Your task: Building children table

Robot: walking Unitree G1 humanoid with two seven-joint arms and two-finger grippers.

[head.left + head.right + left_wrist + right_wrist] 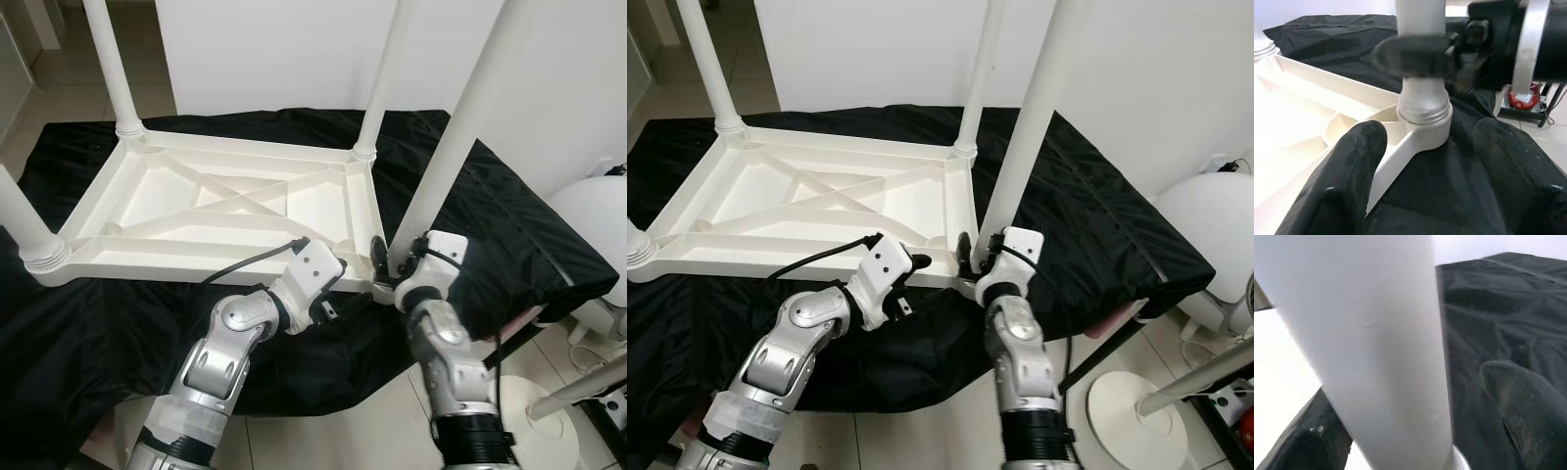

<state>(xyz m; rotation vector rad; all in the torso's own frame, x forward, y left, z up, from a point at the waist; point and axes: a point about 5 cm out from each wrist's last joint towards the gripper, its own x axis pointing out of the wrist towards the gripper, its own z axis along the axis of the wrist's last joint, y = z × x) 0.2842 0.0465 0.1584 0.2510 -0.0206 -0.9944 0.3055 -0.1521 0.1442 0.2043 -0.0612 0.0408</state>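
A white plastic children's table top lies upside down on a black cloth that covers a raised surface. Its ribbed underside faces up. White round legs stand upright in all four corner sockets: two at the far corners, one at the near left corner, and a fourth leg at the near right corner, closest to the robot.

The fourth leg sits in its socket, and bare screw thread shows just above the socket rim, so it seems not fully turned home, though the close view is soft.

The right gripper straddles the base of this leg, its two black fingers on either side and open around it. The left gripper waits just beside the same corner, fingers spread apart around the socket and holding nothing.

Judging by this, the build is nearly finished: three legs are set, and the last needs tightening. After that the table would have to be turned upright.

A white round appliance stands near on the tiled floor.
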